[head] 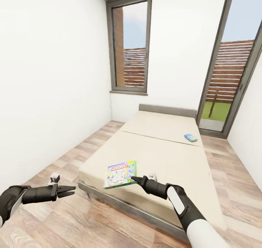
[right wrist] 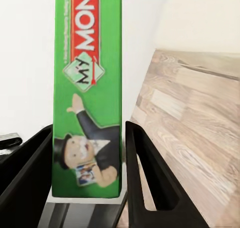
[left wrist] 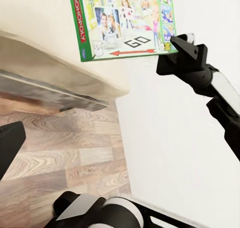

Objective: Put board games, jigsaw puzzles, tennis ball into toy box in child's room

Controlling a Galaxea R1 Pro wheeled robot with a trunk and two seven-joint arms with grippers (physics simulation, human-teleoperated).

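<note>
A narrow bedroom with white walls and a wood-plank floor (head: 91, 219). One low bed (head: 163, 157) with a beige mattress runs away toward the far wall. There are two openings in the walls: one tall window (head: 130, 44) straight ahead and one glass door (head: 227, 77) on the right, both looking out on a slatted wooden fence.

Two board games are visible. One, a green Monopoly box (head: 120, 174), is held up in the air by the right gripper, over the near end of the bed. The second, a small blue box (head: 190, 137), lies flat far up the bed near its right side, well apart from the first.

Two robot arms reach in from the foreground, each black at the wrist and white further back. The right gripper (head: 135, 179) is at the Monopoly box's near right corner. In the right wrist view its two black fingers (right wrist: 150, 183) stand on either side of the box's green edge (right wrist: 87, 92), pinching it between them, with the cartoon mascot and part of the title facing the camera. The left wrist view shows the same box (left wrist: 125, 20) from the side, its printed lid showing, with the right gripper (left wrist: 182, 50) at its corner and the bed's edge (left wrist: 55, 82) below it.

The left gripper (head: 67, 191) hangs over the floor, left of the bed's foot and well apart from both games. Its two fingers stand apart, open, with nothing between them.
</note>
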